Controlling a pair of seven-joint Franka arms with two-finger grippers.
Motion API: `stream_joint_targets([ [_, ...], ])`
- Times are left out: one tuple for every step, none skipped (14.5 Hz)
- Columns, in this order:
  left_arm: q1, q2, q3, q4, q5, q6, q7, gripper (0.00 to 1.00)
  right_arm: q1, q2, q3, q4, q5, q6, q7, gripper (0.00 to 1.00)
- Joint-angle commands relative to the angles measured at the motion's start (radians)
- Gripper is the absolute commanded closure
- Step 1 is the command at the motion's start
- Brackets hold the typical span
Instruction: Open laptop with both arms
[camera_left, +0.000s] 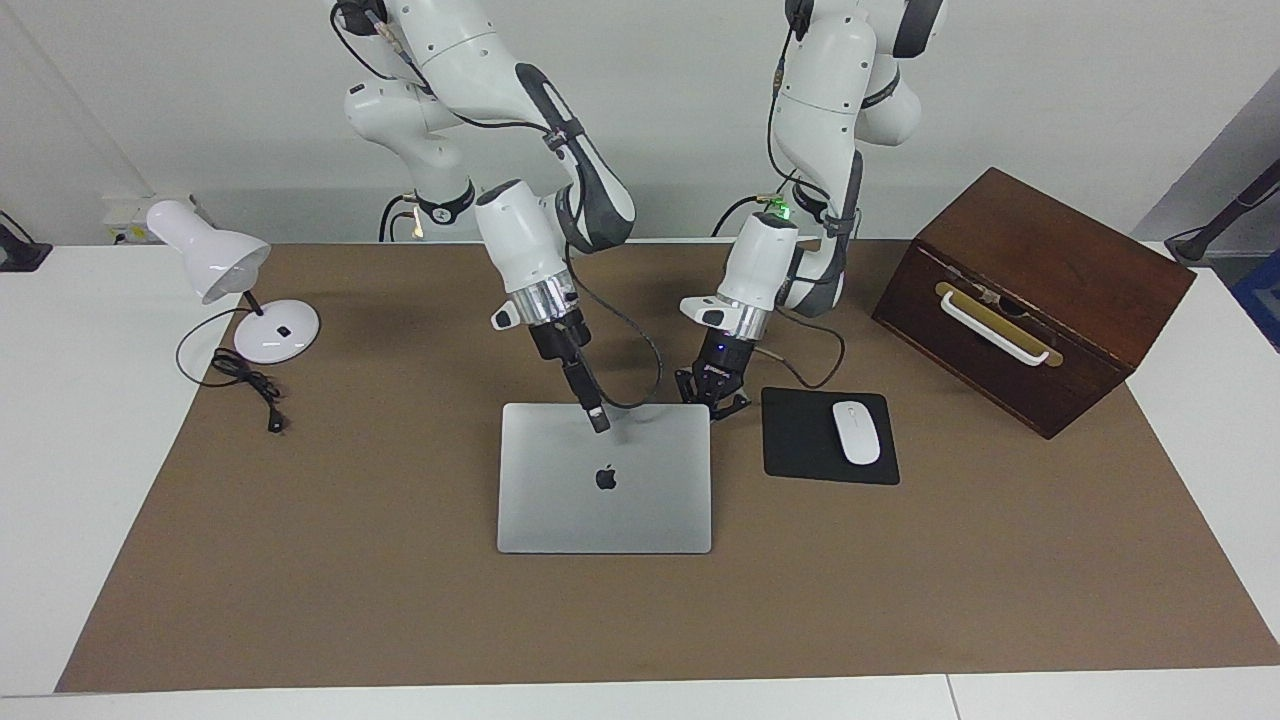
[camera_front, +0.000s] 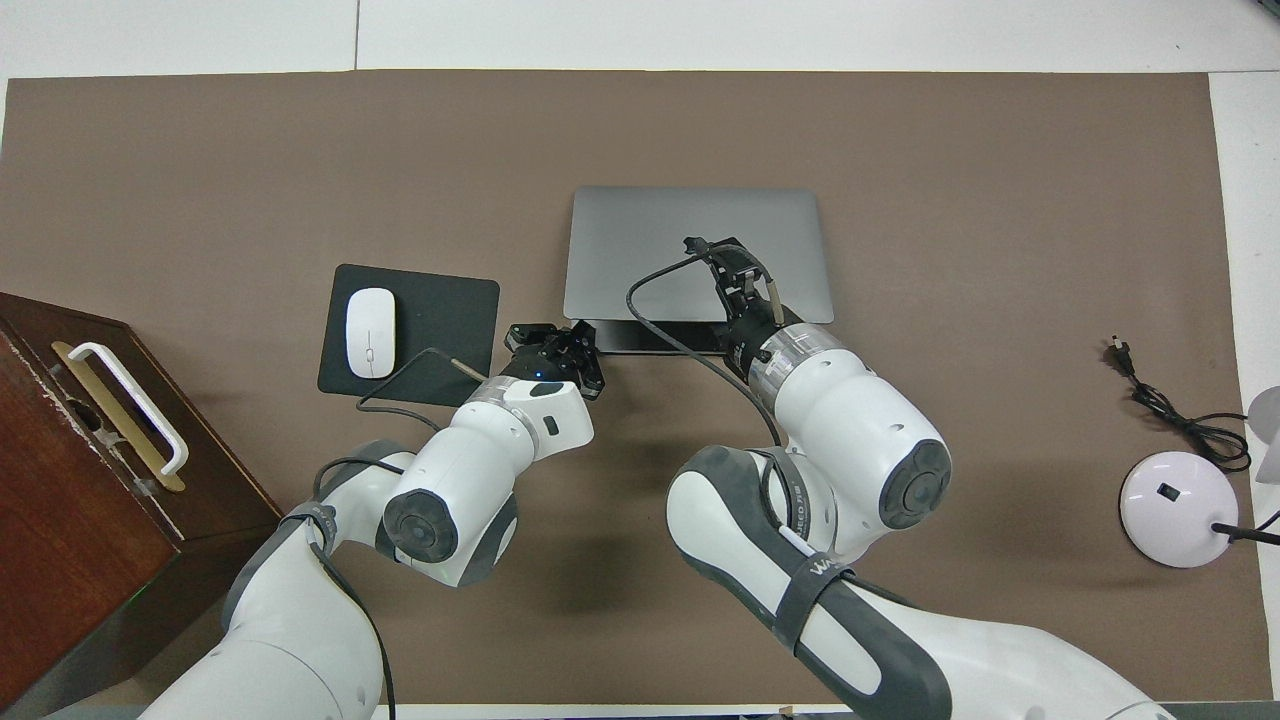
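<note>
A brown mat (camera_left: 400, 600) covers most of the white table (camera_left: 60, 450). On it, toward the left arm's end, lies a black mouse pad (camera_left: 800, 455) with a white mouse (camera_left: 856, 432) on top. Beside the pad, still closer to that end, a dark wooden box (camera_left: 1035, 295) stands, with a white handle (camera_left: 995, 328) (on a brass plate). Toward the right arm's end stands a white desk lamp (camera_left: 225, 275), its black cable (camera_left: 245, 380) lying coiled on the mat.

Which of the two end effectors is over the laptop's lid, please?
The right end effector, lifting the laptop lid; the left end effector sits at the lid's corner beside the mouse pad.
</note>
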Motion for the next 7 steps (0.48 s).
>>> stream_joint_targets([
  [-0.015,0.048,0.006,0.029,0.001,0.016,-0.001,1.00,-0.012,0.019,-0.002,0.043,0.024,-0.018,-0.052,0.00],
  [-0.015,0.048,0.006,0.029,0.001,0.016,-0.001,1.00,-0.013,0.020,-0.004,0.048,0.024,-0.030,-0.053,0.00],
  [-0.015,0.048,0.006,0.029,0.001,0.016,0.000,1.00,-0.021,0.020,-0.005,0.058,0.024,-0.053,-0.055,0.00],
  [-0.015,0.050,0.006,0.029,0.001,0.016,0.000,1.00,-0.024,0.021,-0.008,0.072,0.025,-0.079,-0.064,0.00],
  [-0.015,0.051,0.006,0.029,0.001,0.016,0.000,1.00,-0.024,0.027,-0.020,0.090,0.025,-0.104,-0.069,0.00],
  [-0.015,0.053,0.006,0.029,0.003,0.016,0.000,1.00,-0.024,0.033,-0.027,0.115,0.025,-0.125,-0.069,0.00],
  [-0.015,0.053,0.006,0.029,0.003,0.016,0.000,1.00,-0.024,0.038,-0.031,0.136,0.025,-0.150,-0.069,0.00],
])
